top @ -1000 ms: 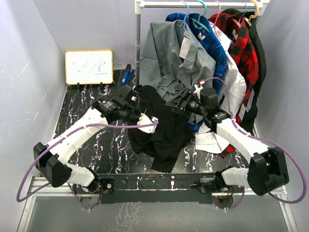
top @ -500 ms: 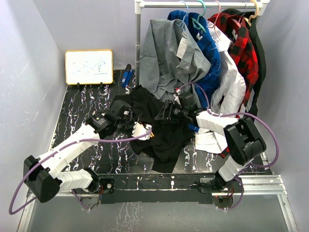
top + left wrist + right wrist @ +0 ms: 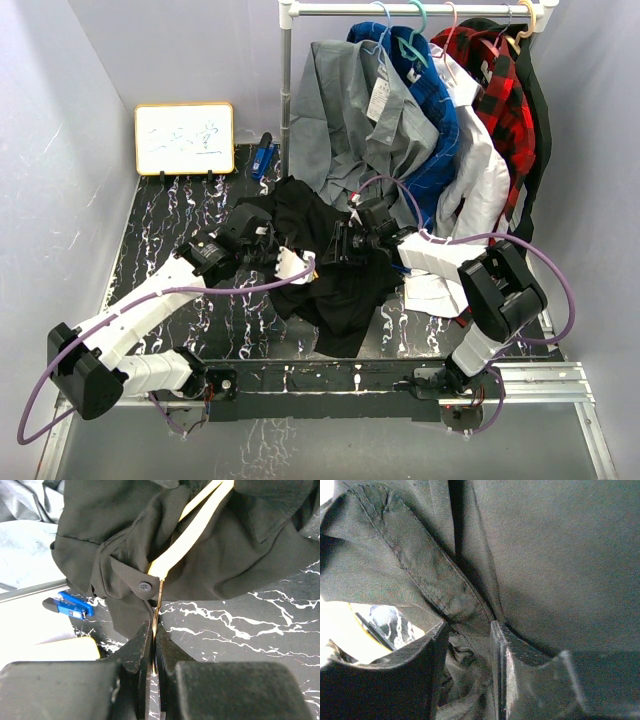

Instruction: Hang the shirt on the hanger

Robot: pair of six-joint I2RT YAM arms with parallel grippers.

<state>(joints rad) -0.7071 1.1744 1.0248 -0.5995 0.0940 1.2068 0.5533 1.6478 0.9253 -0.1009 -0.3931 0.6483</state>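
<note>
Presently the left end effector (image 3: 152, 630) is clamped shut on the thin yellow plastic hanger (image 3: 172, 552), whose arm runs up into the soft black fabric shirt (image 3: 210, 555) heaped on the black marbled tabletop (image 3: 170, 225). The right end effector (image 3: 469, 630) is closing on a seamed fold of that shirt.

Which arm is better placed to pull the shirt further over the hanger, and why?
Right: the right gripper is closing on the shirt, while the left gripper is shut on the hanger, holding it steady.
</note>
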